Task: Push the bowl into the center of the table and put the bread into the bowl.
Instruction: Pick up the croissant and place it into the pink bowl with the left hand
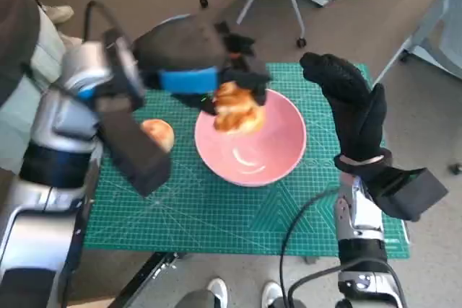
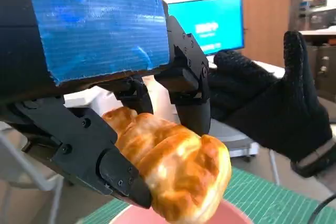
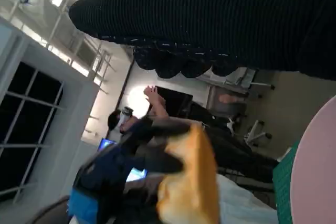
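Left hand (image 1: 198,59) holds bread (image 1: 234,108) over bowl (image 1: 281,142)

Left hand (image 1: 206,70), black with blue tape over its back, extended from the left on a pale forearm, fingers (image 2: 118,174) closed around the bread (image 1: 235,108) and holding it above the bowl (image 1: 278,151). Right hand (image 1: 351,99) in black knitted glove raised upright beside the bowl's right rim, fingers straight and together, palm toward the left hand, holding nothing. Hands apart, not touching.
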